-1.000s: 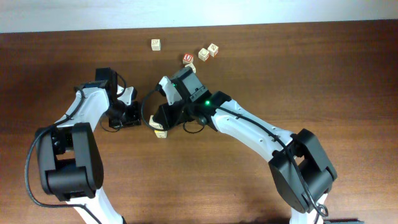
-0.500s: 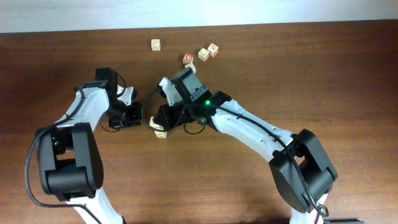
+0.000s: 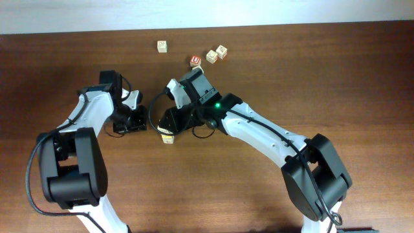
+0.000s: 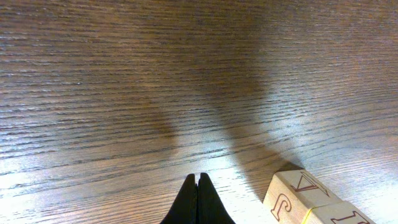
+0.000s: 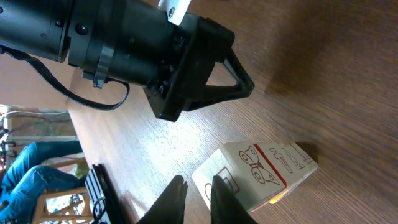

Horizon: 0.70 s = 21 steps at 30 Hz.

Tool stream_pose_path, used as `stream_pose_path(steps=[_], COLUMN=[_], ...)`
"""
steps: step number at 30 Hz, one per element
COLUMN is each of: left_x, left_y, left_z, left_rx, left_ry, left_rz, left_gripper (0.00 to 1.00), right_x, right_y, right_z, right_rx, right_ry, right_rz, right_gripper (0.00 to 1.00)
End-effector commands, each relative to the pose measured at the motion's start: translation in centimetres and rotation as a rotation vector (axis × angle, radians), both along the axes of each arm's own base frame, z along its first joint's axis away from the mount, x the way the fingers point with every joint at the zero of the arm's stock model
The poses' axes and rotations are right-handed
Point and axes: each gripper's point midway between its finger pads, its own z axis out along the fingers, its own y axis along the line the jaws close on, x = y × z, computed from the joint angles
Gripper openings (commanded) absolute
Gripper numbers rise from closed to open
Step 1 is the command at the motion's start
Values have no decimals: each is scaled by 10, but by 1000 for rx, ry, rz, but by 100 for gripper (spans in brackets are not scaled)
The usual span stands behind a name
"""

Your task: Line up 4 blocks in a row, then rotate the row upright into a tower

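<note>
The near block (image 3: 167, 137) is a small stack of pale-wood cubes. It lies on the worktop (image 3: 336, 71) a little left of centre, right at the tip of my right hand (image 3: 171, 127). From the right wrist camera, the near block (image 5: 258, 171) has smooth, light faces and crisp square edges. One face carries a butterfly in thin dark outline, a red line runs beside it, and a lower edge is tinted yellow. My right hand (image 5: 196, 194) has its two dark, tapered fingers (image 5: 219, 190) a narrow slit apart, with nothing between them. One finger overlaps the block's near corner, and I cannot tell whether it touches.

At the far side sit three more printed pale cubes. A far-left block (image 3: 162, 46) stands alone, while a middle block (image 3: 211, 56) and a far-right block (image 3: 222, 51) sit just beside each other. A red-topped cube (image 3: 196, 60) sits just left of that pair.

My left hand (image 3: 131, 121) rests left of the near block. From its wrist camera, the left hand (image 4: 198, 198) has black pointed tips pressed together, empty. The near block (image 4: 298, 196) shows red-brown outlined letters at the lower right of that view.

The worktop is dark brown wood with fine straight grain and a soft sheen.
</note>
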Motion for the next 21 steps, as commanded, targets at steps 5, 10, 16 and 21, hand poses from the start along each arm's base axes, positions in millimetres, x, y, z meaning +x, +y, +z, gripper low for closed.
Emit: stream_pose_path(steps=[5, 10, 16, 21], left_x=[9, 9, 9, 9], left_y=[4, 4, 4, 4], left_z=[11, 11, 11, 11], left_rx=[11, 11, 11, 11], left_ry=[-44, -44, -44, -44], left_rz=[-5, -5, -5, -5], left_gripper=[0, 0, 0, 0], right_x=[3, 2, 0, -2], right_y=[-11, -8, -6, -5], right_z=[-24, -20, -17, -13], right_rx=[-76, -63, -49, -39], right_ry=[8, 6, 11, 10], right_rz=[-31, -24, -13, -6], right_gripper=[31, 42, 50, 55])
